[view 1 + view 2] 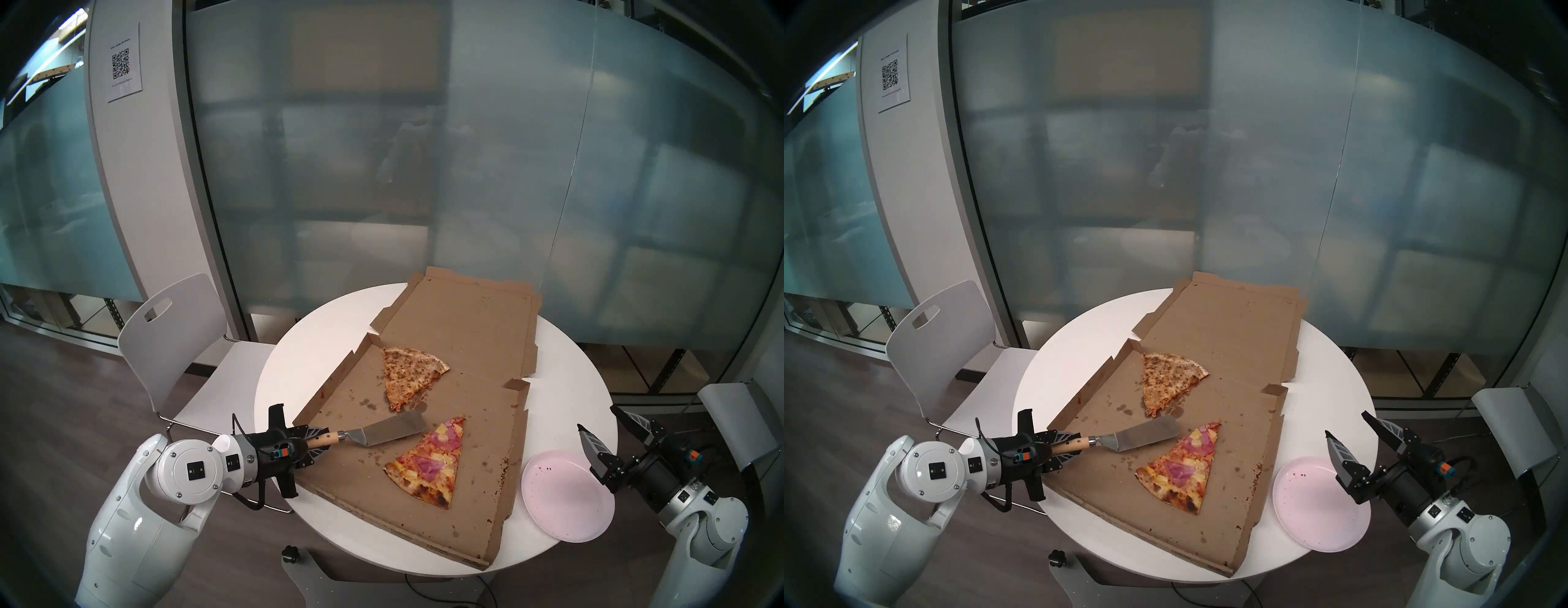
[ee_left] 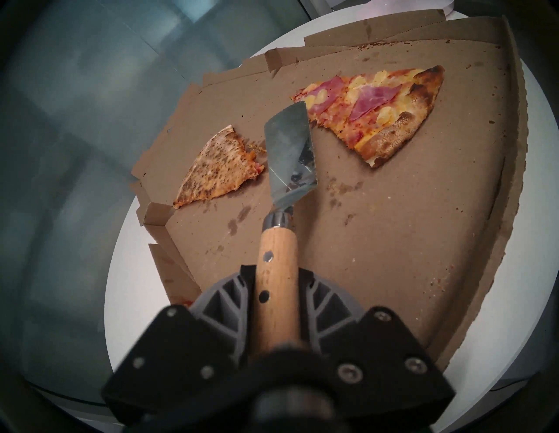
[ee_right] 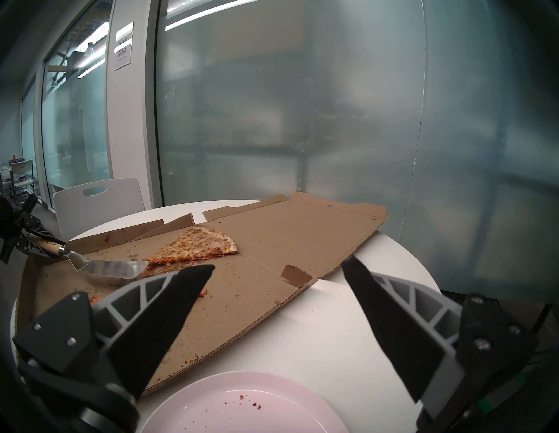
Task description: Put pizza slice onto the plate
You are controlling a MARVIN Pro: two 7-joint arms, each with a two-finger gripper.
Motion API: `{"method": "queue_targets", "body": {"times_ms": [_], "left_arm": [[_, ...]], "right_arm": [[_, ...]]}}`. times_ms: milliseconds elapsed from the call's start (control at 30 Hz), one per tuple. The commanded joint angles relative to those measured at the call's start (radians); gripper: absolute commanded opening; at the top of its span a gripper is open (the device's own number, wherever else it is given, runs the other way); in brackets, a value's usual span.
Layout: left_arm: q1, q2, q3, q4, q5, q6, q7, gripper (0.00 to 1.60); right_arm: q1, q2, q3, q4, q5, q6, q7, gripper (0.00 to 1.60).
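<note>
Your left gripper [image 1: 312, 441] is clamped on the spatula [image 1: 382, 429] handle, blade flat and low over the box [image 1: 445, 331] floor, its end just beside the ham slice [image 1: 428, 460]; prob lined up to slide under. The slice lies in the box's near half, toward the table's [image 1: 297, 361] near edge, about midway between left and right. Its long axis runs near-to-far: tip toward the far edge, charred crust toward the near edge. Right gripper [image 1: 602, 429] has jaws wide apart, empty, hovering by the plate [image 1: 564, 522], which sits at the near-right edge w/ crumbs, just beside the box. Other slice [image 1: 409, 373] sits farther back.
</note>
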Motion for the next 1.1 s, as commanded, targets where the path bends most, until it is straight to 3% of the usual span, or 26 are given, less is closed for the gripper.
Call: {"method": "queue_targets", "body": {"times_ms": [0, 1067], "left_arm": [[-0.031, 0.027, -0.007, -0.008, 0.003, -0.016, -0.018, 0.00], [-0.044, 0.054, -0.001, 0.024, 0.041, 0.012, -0.121, 0.00]], "right_arm": [[0.007, -0.001, -0.002, -0.016, 0.005, 0.003, -0.001, 1.60], [0.013, -0.007, 0.002, -0.016, -0.001, 0.004, 0.007, 1.60]]}}
